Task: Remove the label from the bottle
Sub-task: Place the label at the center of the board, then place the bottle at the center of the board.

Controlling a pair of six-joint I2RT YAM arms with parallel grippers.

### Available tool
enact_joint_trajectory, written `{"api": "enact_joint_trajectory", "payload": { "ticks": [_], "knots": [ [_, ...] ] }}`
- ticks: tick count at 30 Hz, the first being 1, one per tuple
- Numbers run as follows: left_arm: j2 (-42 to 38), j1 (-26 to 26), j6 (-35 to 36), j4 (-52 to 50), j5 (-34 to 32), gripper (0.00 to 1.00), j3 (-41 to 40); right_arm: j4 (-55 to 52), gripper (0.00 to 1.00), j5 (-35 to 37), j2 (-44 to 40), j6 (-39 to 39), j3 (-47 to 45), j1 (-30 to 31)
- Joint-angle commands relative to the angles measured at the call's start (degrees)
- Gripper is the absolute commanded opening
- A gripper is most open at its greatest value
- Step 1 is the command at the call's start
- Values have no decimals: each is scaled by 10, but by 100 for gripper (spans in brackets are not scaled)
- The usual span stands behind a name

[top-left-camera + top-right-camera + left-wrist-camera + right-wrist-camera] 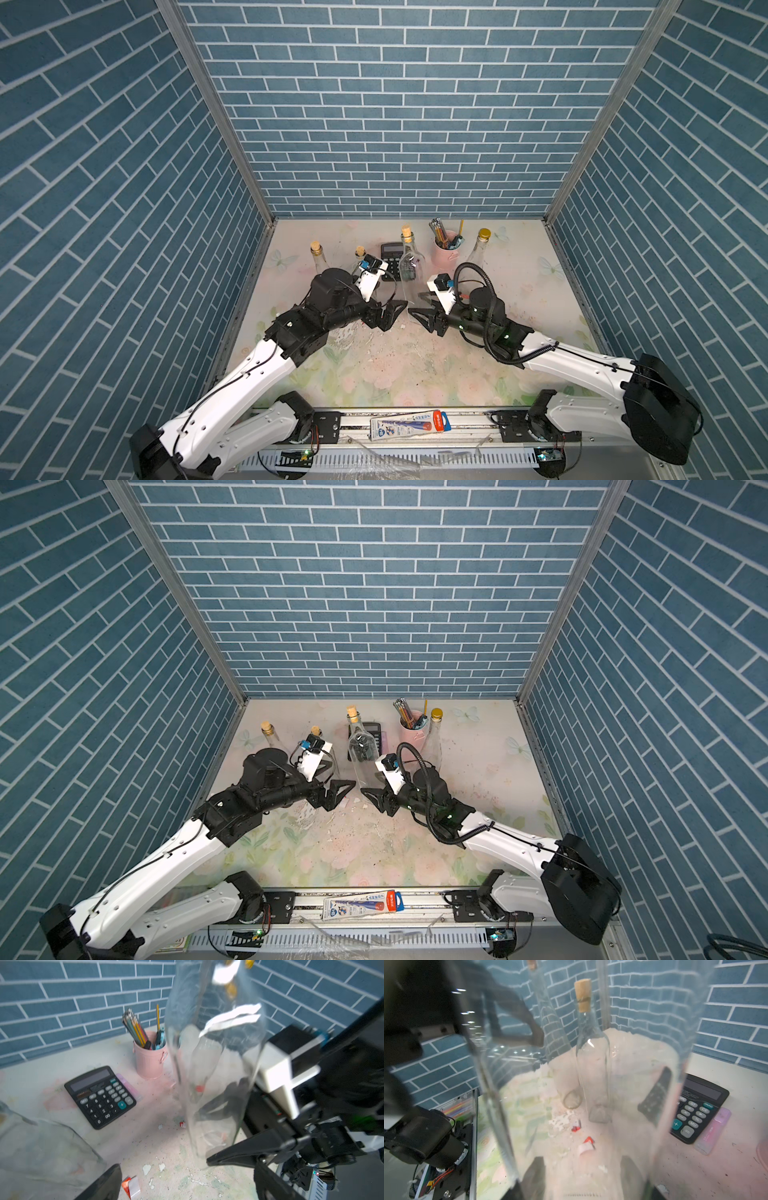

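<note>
Bottle, clear glass with a cork in its neck, is held about upright in the air above the middle of the table, in front of the calculator and the pink cup of pencils. The right gripper is clamped around its lower body from the right. In the left wrist view one black finger lies against the glass near the base, and a second shows dimly through the glass on the far side. In the right wrist view the bottle fills the frame, with the fingers showing on either side of its base.

The left gripper stands just beside the bottle on its left, not touching it — jaws spread wide, nothing between them.

Pale strips show high on the glass in the left wrist view; whether they are label or glare I cannot tell. Red-and-white label scraps and paler flakes lie on the table below the bottle — the scraps also show through the glass from the right wrist.
</note>
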Motion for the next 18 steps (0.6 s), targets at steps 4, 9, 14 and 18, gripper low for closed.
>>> {"api": "enact_joint_trajectory", "payload": {
  "ticks": [4,9,14,18],
  "knots": [
    [14,2,38,25,4,100,60,88,0,-67,-9,-91,-34,16],
    [38,3,20,78,17,95,66,113,0,-68,-27,-114,-59,31],
    [48,3,4,107,32,67,59,109,0,-58,-47,-124,-67,34],
    [50,3,-1,118,39,33,58,100,0,-45,-44,-125,-66,33]
  ]
}}
